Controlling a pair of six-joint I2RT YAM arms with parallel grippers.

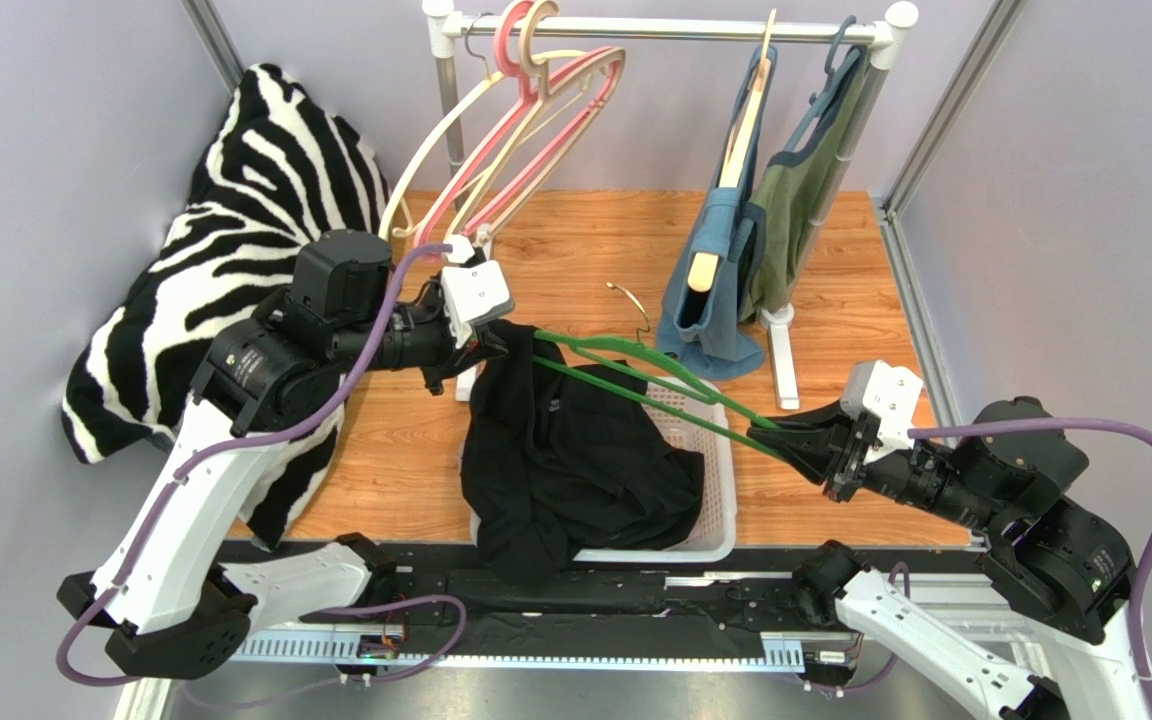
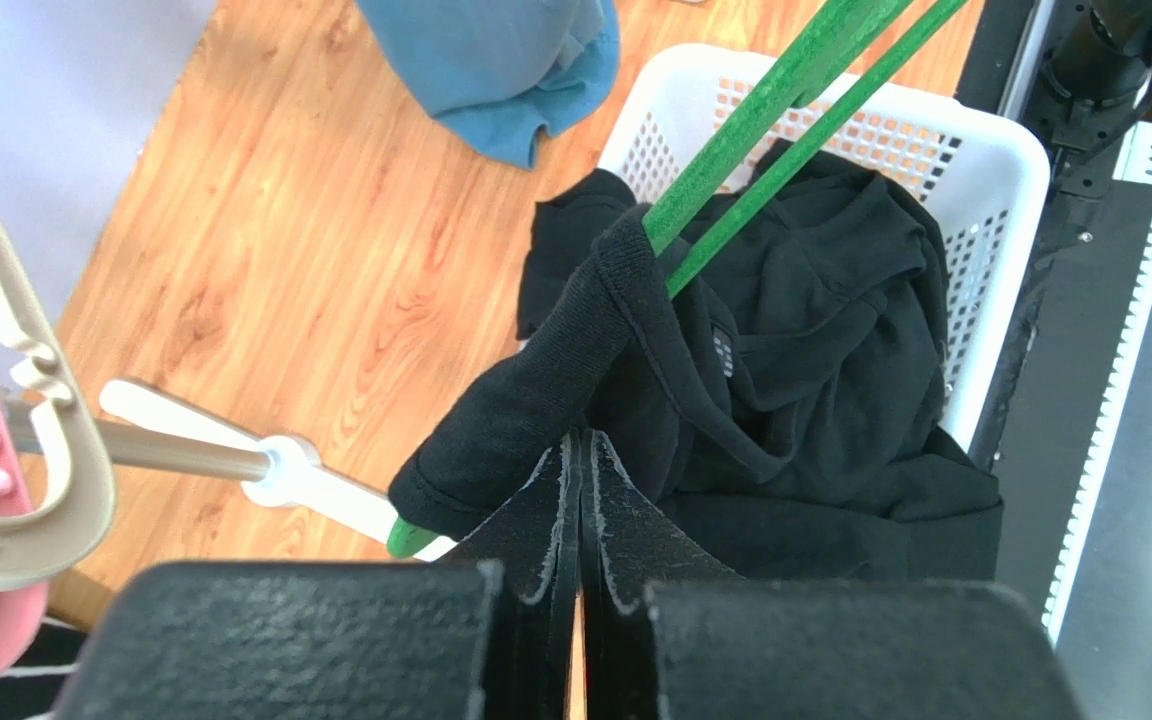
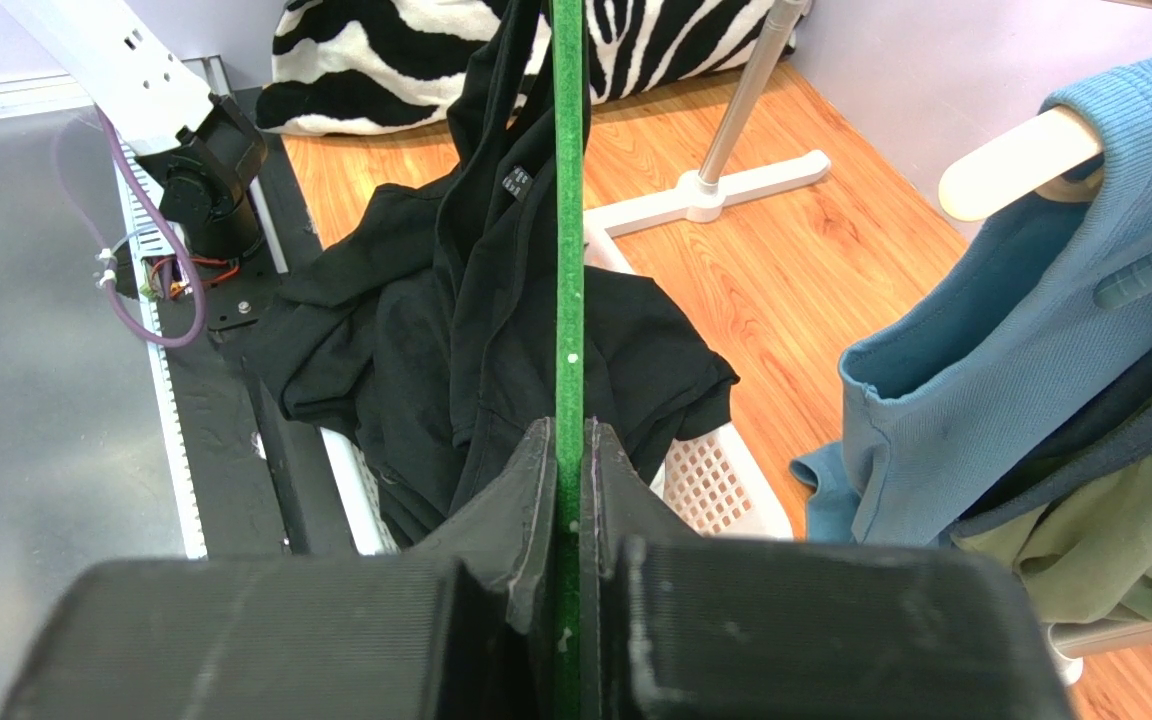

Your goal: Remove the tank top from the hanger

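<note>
A black tank top point(image 1: 567, 465) hangs from a green hanger point(image 1: 642, 383) and droops into a white basket point(image 1: 717, 510). My left gripper point(image 1: 495, 342) is at the hanger's left end, shut on the tank top's strap. In the left wrist view the gripper point(image 2: 582, 443) pinches black fabric point(image 2: 808, 375) that loops over the green hanger point(image 2: 778, 90). My right gripper point(image 1: 778, 435) is shut on the hanger's right end. In the right wrist view the green bar point(image 3: 569, 225) runs straight out from between the closed jaws of the gripper point(image 3: 570, 435), with the tank top point(image 3: 432, 345) hanging off it.
A clothes rack point(image 1: 672, 27) at the back holds empty pink and beige hangers point(image 1: 537, 120) and blue and green garments point(image 1: 755, 225). Its white foot point(image 1: 785, 360) stands just behind the basket. A zebra-print cloth point(image 1: 222, 255) lies at the left.
</note>
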